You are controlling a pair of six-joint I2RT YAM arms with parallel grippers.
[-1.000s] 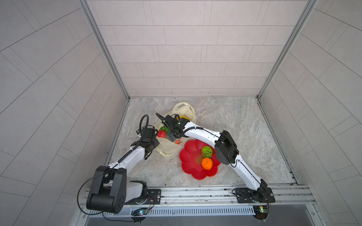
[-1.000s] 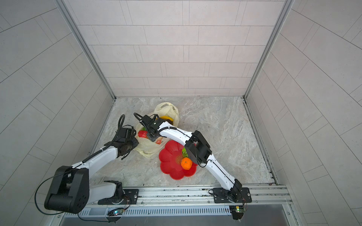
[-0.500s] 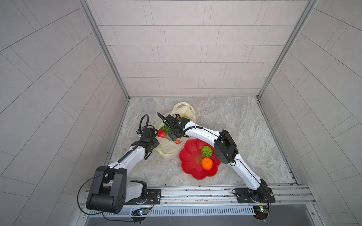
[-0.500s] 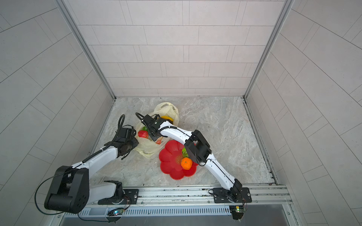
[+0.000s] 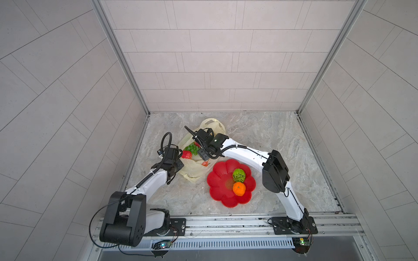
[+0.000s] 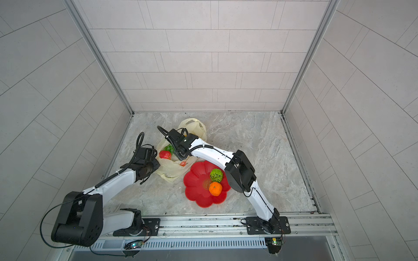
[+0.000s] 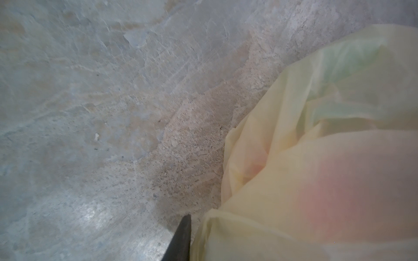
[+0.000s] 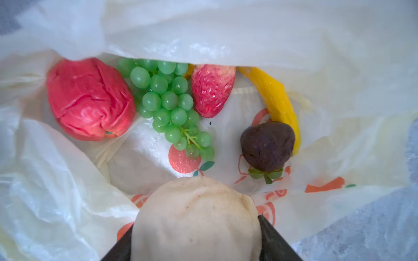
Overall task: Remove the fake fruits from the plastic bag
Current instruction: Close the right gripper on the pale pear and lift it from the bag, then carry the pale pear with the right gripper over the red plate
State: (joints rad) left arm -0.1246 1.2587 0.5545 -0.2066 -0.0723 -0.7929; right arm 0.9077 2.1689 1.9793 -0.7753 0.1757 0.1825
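Pale tiled walls on three sides, grey marbled floor [image 5: 282, 140].

Plastic bag [image 5: 192, 171] lies left of centre in both top views. Its long axis runs from the near side toward the back wall, with the handle loop [image 5: 211, 124] at the far end. The mouth is open upward around the middle.

Right gripper [image 8: 195, 222] reaches into the mouth. Its dark fingers sit wide, one against each side of the cream fruit [image 8: 196, 203], clamping it.

Further inside the bag:
- red fruit [image 8: 90, 99], touching the grapes
- grape bunch [image 8: 169, 106], stem end toward the gripper
- strawberry [image 8: 212, 90], tip toward the gripper
- banana [image 8: 276, 99], curving round the far side of the dark brown fruit [image 8: 267, 146], whose green leaves face the gripper

Left gripper [image 5: 179, 167] is at the bag's near-left edge. The wrist view shows one dark finger [image 7: 181, 235] with bag film bunched right against it. The other is hidden behind the film. The gap is narrow and reads as a pinch on the bag.

Red plate [image 5: 217, 180] sits just right of the bag. On it, the green netted fruit [image 5: 239, 175] and the orange [image 5: 239, 188] touch each other.
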